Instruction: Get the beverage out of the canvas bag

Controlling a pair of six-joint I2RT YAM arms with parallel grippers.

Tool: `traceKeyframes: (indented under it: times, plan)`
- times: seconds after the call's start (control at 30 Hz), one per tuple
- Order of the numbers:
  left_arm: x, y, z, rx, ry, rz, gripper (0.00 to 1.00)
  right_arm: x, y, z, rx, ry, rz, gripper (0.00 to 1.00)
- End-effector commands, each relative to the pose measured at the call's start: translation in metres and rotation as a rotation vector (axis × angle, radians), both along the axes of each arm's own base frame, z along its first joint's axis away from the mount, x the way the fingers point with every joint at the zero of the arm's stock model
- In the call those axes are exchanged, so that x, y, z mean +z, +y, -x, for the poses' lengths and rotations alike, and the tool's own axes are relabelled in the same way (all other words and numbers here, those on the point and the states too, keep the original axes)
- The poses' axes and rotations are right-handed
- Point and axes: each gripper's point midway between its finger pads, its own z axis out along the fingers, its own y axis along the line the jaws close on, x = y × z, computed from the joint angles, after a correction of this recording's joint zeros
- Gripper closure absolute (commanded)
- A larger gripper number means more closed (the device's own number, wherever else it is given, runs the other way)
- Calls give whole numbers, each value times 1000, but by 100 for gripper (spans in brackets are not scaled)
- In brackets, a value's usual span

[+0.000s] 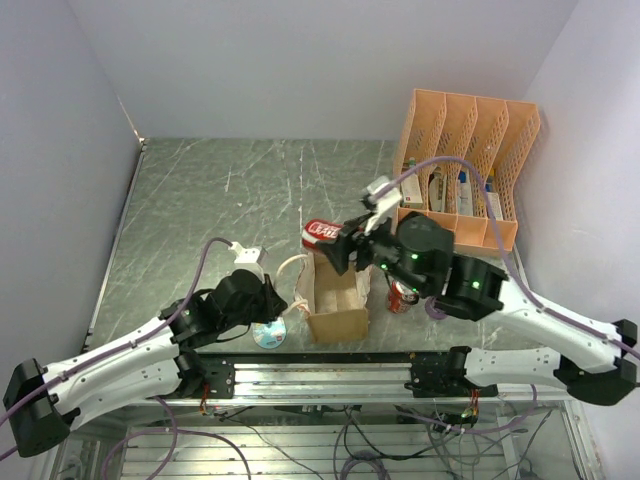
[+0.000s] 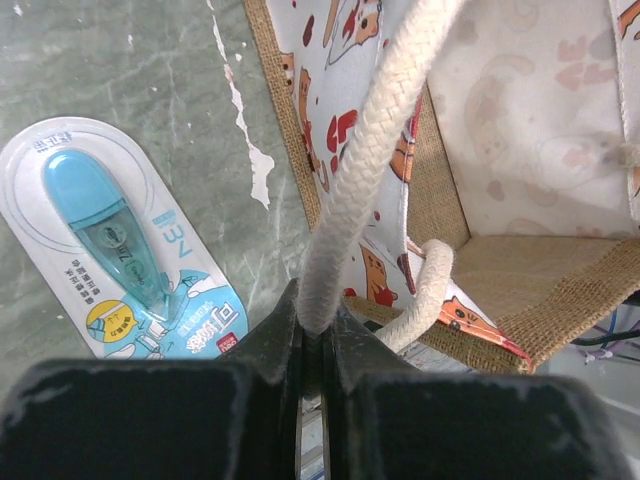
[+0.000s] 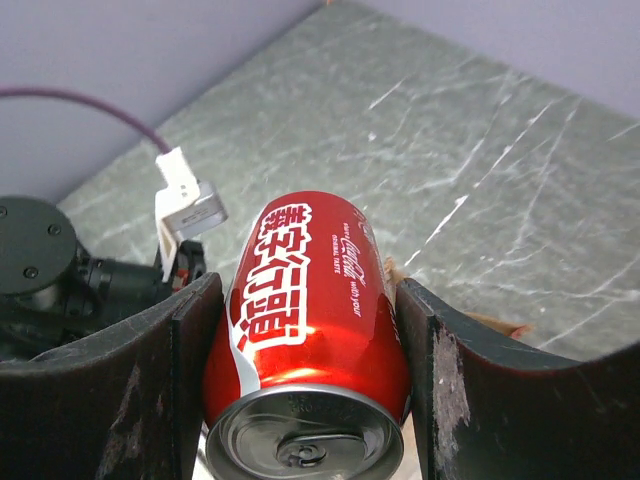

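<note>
The tan canvas bag [image 1: 335, 300] stands open near the table's front edge. Its printed lining shows in the left wrist view [image 2: 520, 150]. My left gripper [image 1: 281, 300] is shut on one cream-white loop handle [image 2: 350, 200] at the bag's left side, the rope pinched between its jaws [image 2: 318, 320]. My right gripper [image 1: 338, 246] is shut on a red cola can [image 1: 321, 232] and holds it on its side above the bag's far end. In the right wrist view the can [image 3: 315, 310] fills the gap between the gripper's two fingers [image 3: 308, 298].
A second red can [image 1: 403, 297] stands on the table right of the bag. An orange perforated file organizer [image 1: 465, 165] stands at the back right. A blue correction-tape pack [image 1: 270, 335] lies left of the bag, also in the left wrist view [image 2: 110, 250].
</note>
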Motion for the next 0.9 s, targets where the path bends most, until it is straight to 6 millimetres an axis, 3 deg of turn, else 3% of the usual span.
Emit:
traceKeyframes:
  times: [0.0, 0.17, 0.47, 0.6, 0.87]
  plan:
    - [18, 12, -11, 75, -55, -3, 93, 34, -34, -15, -154, -93, -96, 100]
    - [23, 24, -13, 108, -73, -38, 93, 13, -84, -24, -357, -77, -29, 100]
    - [29, 28, -12, 127, -82, -22, 93, -31, -157, -19, -639, 11, 40, 100]
    - [28, 28, -12, 129, -76, -18, 93, -47, -172, -15, -687, 44, 66, 100]
    - [27, 33, -10, 152, -67, -1, 93, -55, -172, -15, -687, 47, 73, 100]
